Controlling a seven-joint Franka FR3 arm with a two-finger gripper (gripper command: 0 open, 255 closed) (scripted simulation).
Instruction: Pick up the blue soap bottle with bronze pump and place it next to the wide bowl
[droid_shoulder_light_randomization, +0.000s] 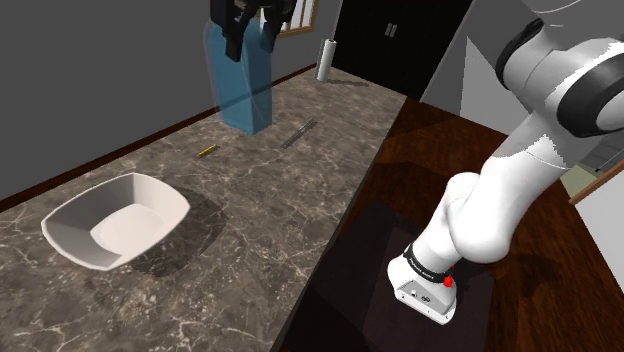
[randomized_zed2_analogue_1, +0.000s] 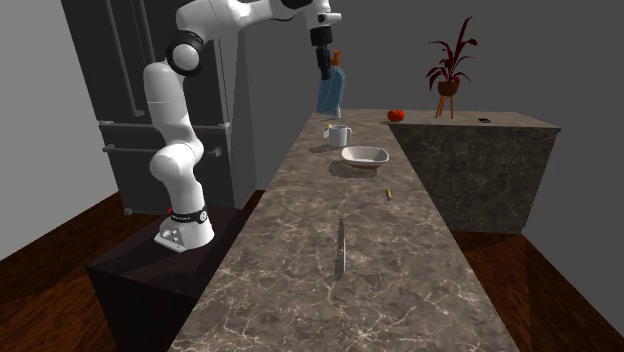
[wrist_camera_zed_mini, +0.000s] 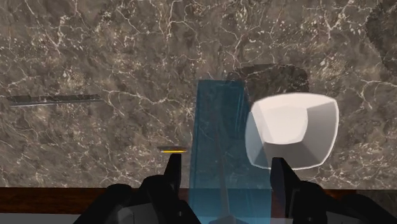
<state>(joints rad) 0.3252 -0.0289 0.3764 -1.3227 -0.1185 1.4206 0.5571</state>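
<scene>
The translucent blue soap bottle (droid_shoulder_light_randomization: 243, 85) hangs in the air well above the marble counter (droid_shoulder_light_randomization: 250, 230), with my gripper (droid_shoulder_light_randomization: 250, 22) shut on its top. From across the room the bottle (randomized_zed2_analogue_1: 332, 94) shows its bronze pump (randomized_zed2_analogue_1: 337, 57) beside the gripper (randomized_zed2_analogue_1: 323, 64). The wide white bowl (droid_shoulder_light_randomization: 115, 220) rests on the counter toward the shoulder view's lower left. Looking down along the hand, the bottle (wrist_camera_zed_mini: 219, 137) runs between my black fingers (wrist_camera_zed_mini: 172, 170), and the bowl (wrist_camera_zed_mini: 292, 130) lies on the counter below, just beside it.
A long knife (droid_shoulder_light_randomization: 298, 133) and a small yellow stick (droid_shoulder_light_randomization: 206, 150) lie on the counter under the bottle's area. A paper roll (droid_shoulder_light_randomization: 326, 60) stands at the far end. A mug (randomized_zed2_analogue_1: 338, 134), a red tomato (randomized_zed2_analogue_1: 396, 115) and a potted plant (randomized_zed2_analogue_1: 450, 75) stand beyond the bowl (randomized_zed2_analogue_1: 365, 155).
</scene>
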